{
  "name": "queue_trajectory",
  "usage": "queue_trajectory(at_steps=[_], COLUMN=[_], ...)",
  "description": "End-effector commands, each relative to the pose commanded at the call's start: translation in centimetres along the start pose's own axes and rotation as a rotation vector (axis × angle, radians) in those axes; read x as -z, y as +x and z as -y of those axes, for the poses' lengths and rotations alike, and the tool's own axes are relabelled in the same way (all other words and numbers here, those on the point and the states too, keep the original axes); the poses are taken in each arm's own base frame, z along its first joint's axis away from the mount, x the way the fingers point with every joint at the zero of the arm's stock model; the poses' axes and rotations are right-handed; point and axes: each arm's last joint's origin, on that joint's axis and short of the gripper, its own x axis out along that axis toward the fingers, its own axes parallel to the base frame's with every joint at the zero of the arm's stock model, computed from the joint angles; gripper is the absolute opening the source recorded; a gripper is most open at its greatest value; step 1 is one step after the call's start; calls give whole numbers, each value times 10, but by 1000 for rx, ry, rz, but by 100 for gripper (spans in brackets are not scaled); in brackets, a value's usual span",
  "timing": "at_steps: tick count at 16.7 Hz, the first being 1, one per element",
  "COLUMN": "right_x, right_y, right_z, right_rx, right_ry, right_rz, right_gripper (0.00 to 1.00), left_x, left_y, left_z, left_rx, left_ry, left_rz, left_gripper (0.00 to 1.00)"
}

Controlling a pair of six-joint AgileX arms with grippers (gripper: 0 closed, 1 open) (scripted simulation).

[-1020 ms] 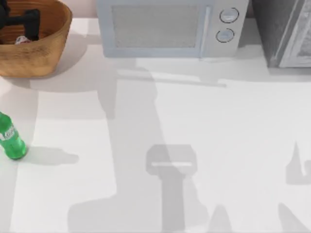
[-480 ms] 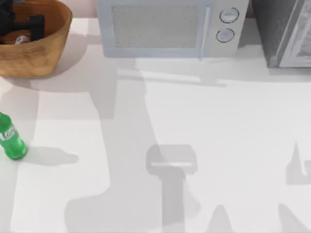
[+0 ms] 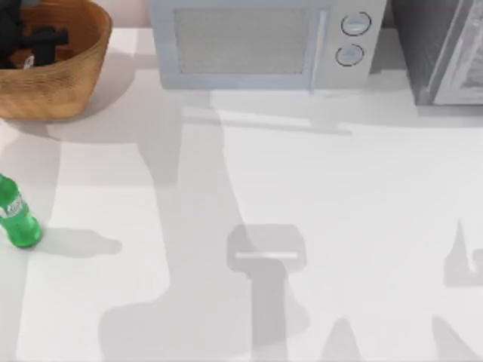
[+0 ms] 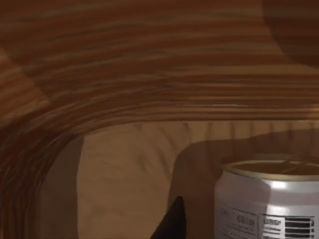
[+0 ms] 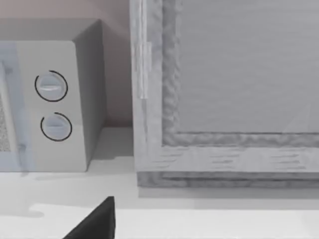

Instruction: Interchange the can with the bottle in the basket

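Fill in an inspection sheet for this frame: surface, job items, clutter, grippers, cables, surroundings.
Surface: white table, crossed by arm shadows.
Job's things: the can stands upright inside the basket at the table's far left; the bottle stands on the table at the left edge, in front of the basket and apart from it.
Clutter: nothing seen.
Grippers: left gripper is down inside the basket beside the can, jaws' state cannot be told; right gripper faces the appliances, one dark finger visible.
Cables: nothing seen.
Surroundings: microwave with two dials at the back; grey cabinet at the back right.
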Motion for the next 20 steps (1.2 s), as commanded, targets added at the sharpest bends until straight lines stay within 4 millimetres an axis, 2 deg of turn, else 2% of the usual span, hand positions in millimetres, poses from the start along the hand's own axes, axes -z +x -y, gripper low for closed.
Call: queue_trajectory(at_steps=[5, 6, 13, 14, 17, 20], right_x=[0, 0, 0, 0, 0, 0], right_y=[0, 0, 0, 0, 0, 0], right_z=[0, 0, 0, 0, 0, 0], right_rx=[0, 0, 0, 0, 0, 0], right_ry=[0, 0, 0, 0, 0, 0], right_rz=[0, 0, 0, 0, 0, 0], right_gripper=[100, 100, 100, 100, 100, 100], left_x=[0, 0, 0, -5, -7, -13], left_y=[0, 0, 0, -19, -26, -57], left_z=[0, 0, 0, 1, 3, 9], left_rx=[0, 0, 0, -4, -7, -19], left_ry=[0, 0, 0, 6, 11, 31], left_rz=[0, 0, 0, 41, 64, 164], left_gripper=[2, 0, 0, 0, 0, 0])
